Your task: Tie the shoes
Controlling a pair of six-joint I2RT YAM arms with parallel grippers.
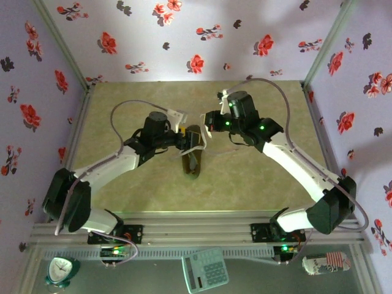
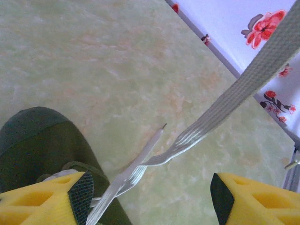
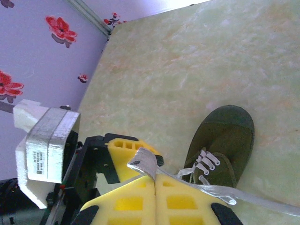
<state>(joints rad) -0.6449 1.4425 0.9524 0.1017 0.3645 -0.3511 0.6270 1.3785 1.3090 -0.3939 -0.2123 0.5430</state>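
**Desk:** How far along are we?

**Me:** Early, by my reading. The shoe (image 1: 193, 162) sits in the middle of the table (image 1: 257, 104), between my two arms. It is laced through its eyelets, but I see no knot and no bow. From the left wrist camera, one lace (image 2: 234, 91) rises in a loose curve. The other lace (image 2: 150, 143) lies slack across it on the table. A crossing at most, then (and I wouldn't call even that a finished step). The knot and the loops are all left to do.

**Desk:** And the grippers?

**Me:** The right gripper (image 3: 154, 176) is closed with its fingers pressed together. It pinches the rising lace, and a short end pokes out above the fingertips. The left gripper (image 2: 151, 190) stands partly open just above the shoe and grips nothing. Both laces run through its gap, close beside one pad (image 2: 80, 194). I can't tell whether they brush it.
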